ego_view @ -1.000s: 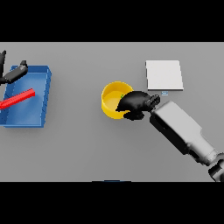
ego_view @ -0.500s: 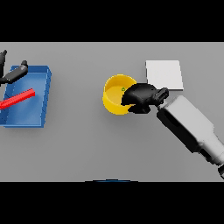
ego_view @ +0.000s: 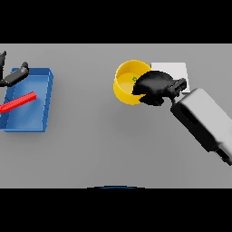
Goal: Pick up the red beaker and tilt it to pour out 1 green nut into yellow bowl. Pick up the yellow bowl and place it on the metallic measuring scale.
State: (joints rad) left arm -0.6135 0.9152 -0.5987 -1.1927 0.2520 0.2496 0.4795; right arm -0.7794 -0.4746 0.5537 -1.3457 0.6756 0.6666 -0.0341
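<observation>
Broadly, the grey table (ego_view: 104,149) is seen with the task's things spread across it. At the far left a blue tray (ego_view: 38,102) is found, in which a red piece (ego_view: 18,102), long and bar-like and taken to be the red beaker, lies tilted. The metallic measuring scale (ego_view: 179,70), a pale square plate, is set at the far right. Just to its left the yellow bowl (ego_view: 121,86) is held at its right rim by the right hand (ego_view: 154,87), whose fingers are curled round the rim. Whether the bowl is already clear of the table cannot be told. A small green nut (ego_view: 134,79) is seen inside it, so the pouring is judged done. Left to do: the bowl is to be carried right and set on the scale. The left hand (ego_view: 13,76) is seen at the left edge by the tray, fingers relaxed and holding nothing.
</observation>
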